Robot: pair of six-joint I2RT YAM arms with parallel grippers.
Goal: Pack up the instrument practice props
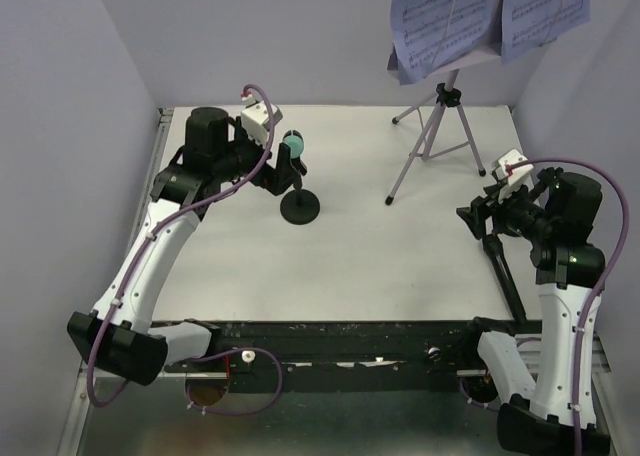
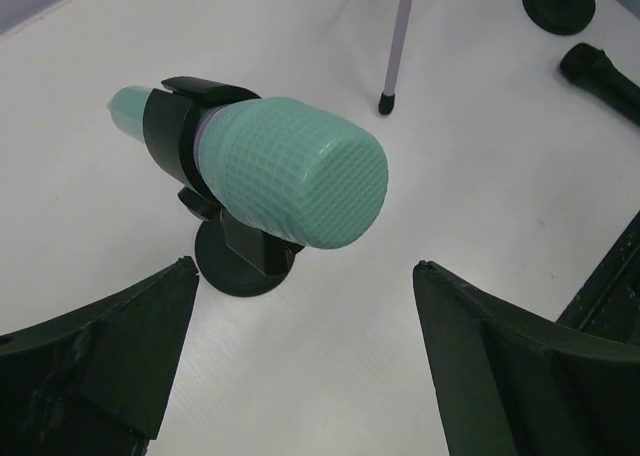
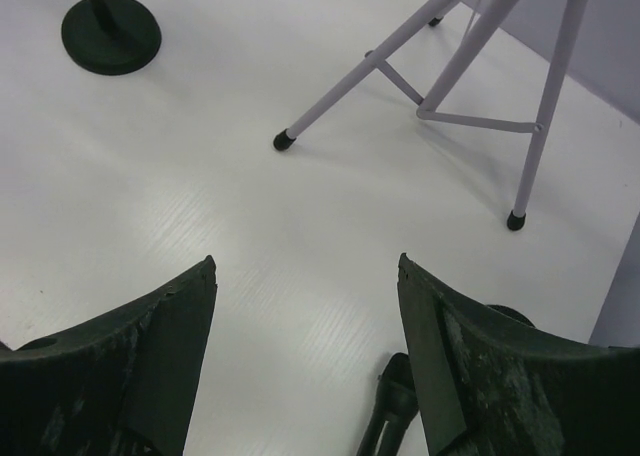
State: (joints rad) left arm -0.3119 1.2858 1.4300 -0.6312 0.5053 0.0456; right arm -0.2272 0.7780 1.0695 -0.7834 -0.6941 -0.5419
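A mint-green microphone sits tilted in the clip of a black round-based holder at mid-table. It fills the left wrist view above the holder's base. My left gripper is open and empty, just short of the microphone's head. A black microphone lies on the table at the right, beside a second holder base. My right gripper is open and empty, with the black microphone by its right finger. The lilac tripod music rack holds the sheet-music pages.
The rack's legs spread over the far right of the table, with a black foot nearest my right gripper. Lilac walls close in the white table on the left, back and right.
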